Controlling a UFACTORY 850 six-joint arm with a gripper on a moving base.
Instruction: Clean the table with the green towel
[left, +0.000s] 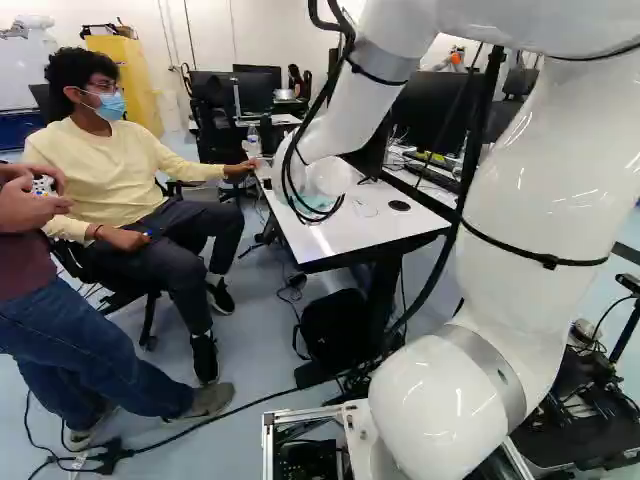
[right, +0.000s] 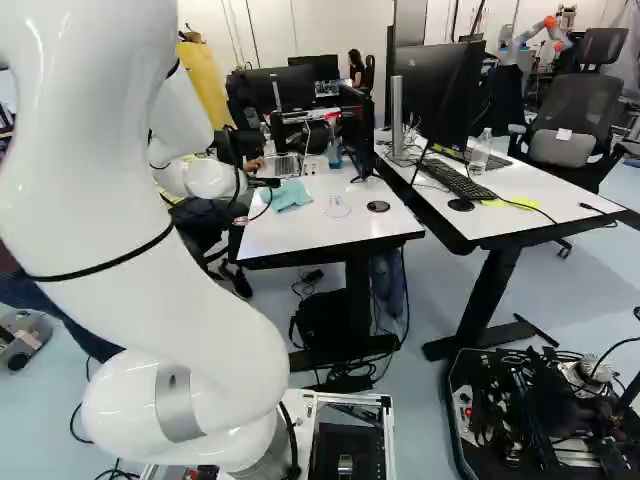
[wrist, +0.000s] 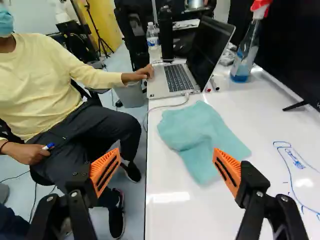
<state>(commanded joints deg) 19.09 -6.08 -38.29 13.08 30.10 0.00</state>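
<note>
In the left base view the white arm (left: 335, 125) reaches over the counter (left: 345, 238), in the right base view the pincer (right: 256, 202) hangs near the green towel (right: 289, 195) lying on that counter, and in the wrist view its fingers (wrist: 105, 171) stand wide apart, the rumpled towel ahead, short of a laptop (wrist: 177, 77).

- Across the back, at twelve o'clock in my right base view, I have a pale wall (right: 320, 25) under bright light.
- At eleven o'clock there, I see a yellow cabinet (right: 205, 75).
- Between two and three o'clock, I make out a white desk (right: 560, 190) on black legs.
- Beyond it, at two, I spot a dark office chair (right: 575, 105).
- At five, I get a black tray of electronics and cables.
</note>
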